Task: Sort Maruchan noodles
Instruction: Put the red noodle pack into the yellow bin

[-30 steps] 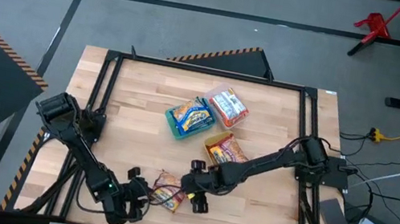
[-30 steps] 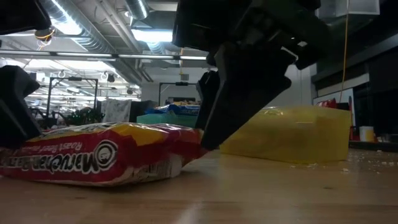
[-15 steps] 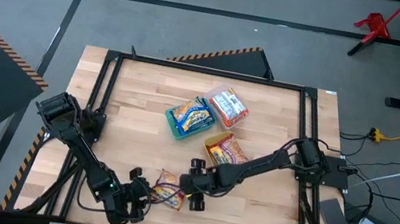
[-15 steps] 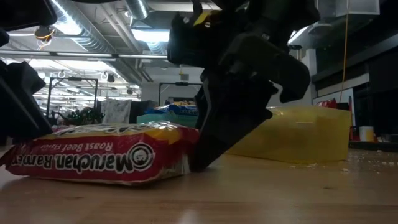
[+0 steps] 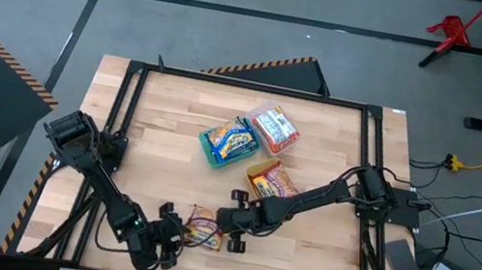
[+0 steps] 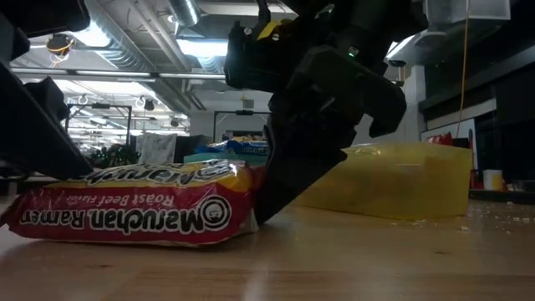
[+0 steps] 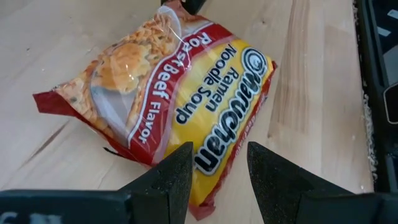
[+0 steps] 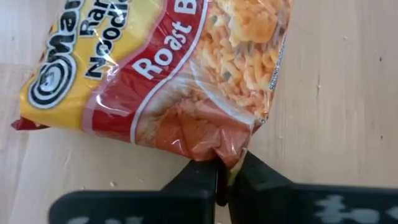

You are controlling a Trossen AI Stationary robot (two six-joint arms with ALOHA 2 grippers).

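Observation:
A red-and-yellow Maruchan roast beef ramen packet (image 5: 202, 232) lies flat on the wooden table near its front edge. My right gripper (image 5: 226, 226) is shut on the packet's right end. My left gripper (image 5: 167, 237) is open at the packet's left end. In the left wrist view its two fingers (image 7: 177, 180) stand on either side of the packet's near edge (image 7: 214, 180), and I cannot tell whether they touch it. In the low view the packet (image 6: 125, 209) rests on the table, with my right gripper (image 6: 305, 150) beside it. My right gripper pinches the packet's crimped end seam (image 8: 229, 154), near a corner, between its two fingers. It holds only the edge of the wrapper. The fingers come slanting down from the table's right side. The packet's body rests on the table (image 6: 334, 259).
A teal container (image 5: 228, 141) with blue-and-yellow packets, a clear container (image 5: 273, 129) with orange-red packets and a yellow container (image 5: 271, 179) with packets stand at the table's middle. The table's black frame (image 5: 126, 116) runs along its edges. Bare wood lies to the left and the front right.
My left gripper has barely moved and is still at the packet's left end. My right gripper has come down a little and closed on the packet's end. That end has come down, and the packet now lies flatter on the table.

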